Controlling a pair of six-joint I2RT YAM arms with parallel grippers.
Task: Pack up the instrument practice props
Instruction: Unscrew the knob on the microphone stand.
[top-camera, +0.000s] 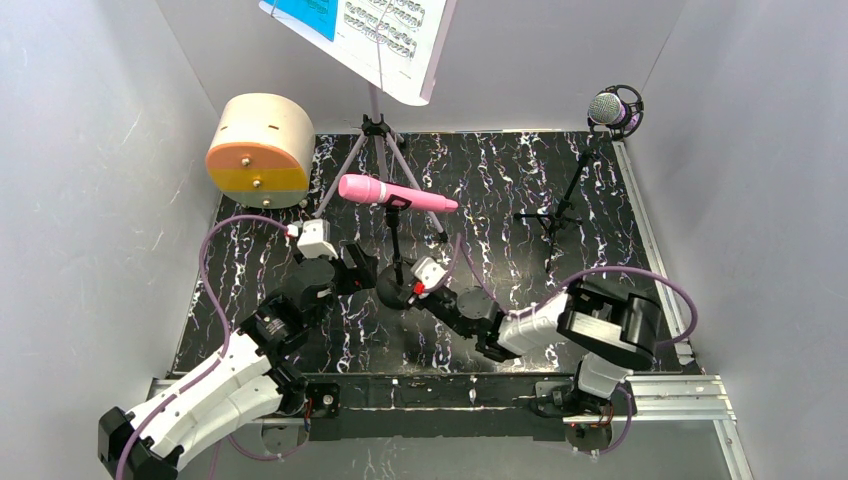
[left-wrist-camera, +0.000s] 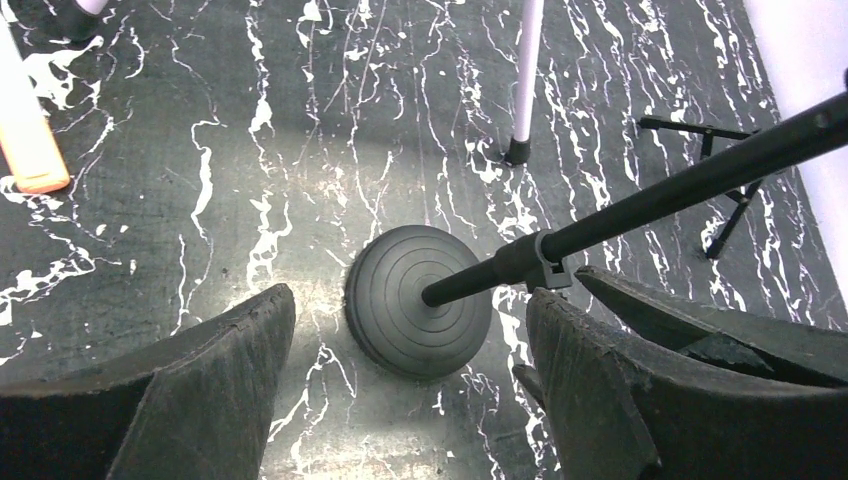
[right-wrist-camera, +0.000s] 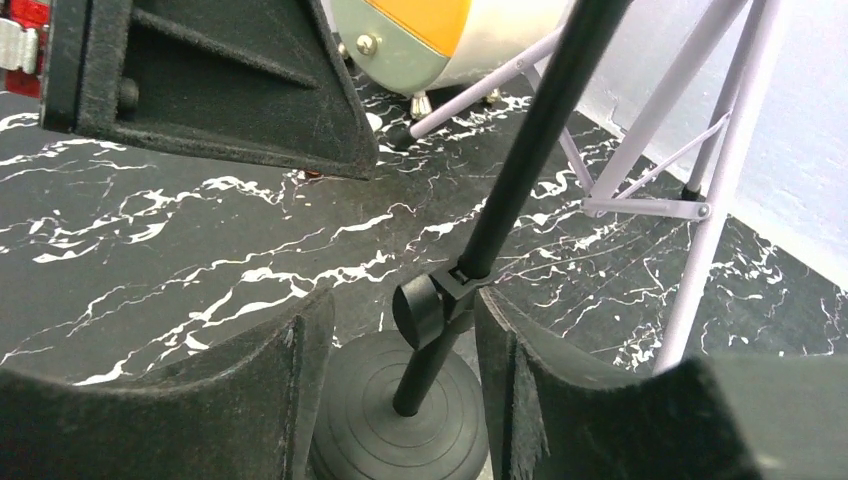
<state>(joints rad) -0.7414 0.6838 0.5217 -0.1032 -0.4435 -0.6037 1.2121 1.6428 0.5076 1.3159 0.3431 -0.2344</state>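
A pink handheld microphone (top-camera: 395, 192) rests across the top of a thin black stand (top-camera: 397, 245) with a round base (left-wrist-camera: 420, 300). My right gripper (right-wrist-camera: 402, 305) is open and reaches toward the stand's pole (right-wrist-camera: 540, 130) at its clamp. From the other side, my left gripper (left-wrist-camera: 410, 298) stands wide open facing the base, holding nothing. The lilac music stand (top-camera: 378, 130) carries blue and white sheet music (top-camera: 370, 30) at the back. The silver-mesh mic (top-camera: 612, 108) sits on its black tripod (top-camera: 555, 215) at the back right.
A cream and orange drum (top-camera: 260, 150) stands at the back left. The lilac stand's legs (right-wrist-camera: 700, 200) spread just behind the black pole. White walls close in the black marbled table (top-camera: 500, 180) on three sides.
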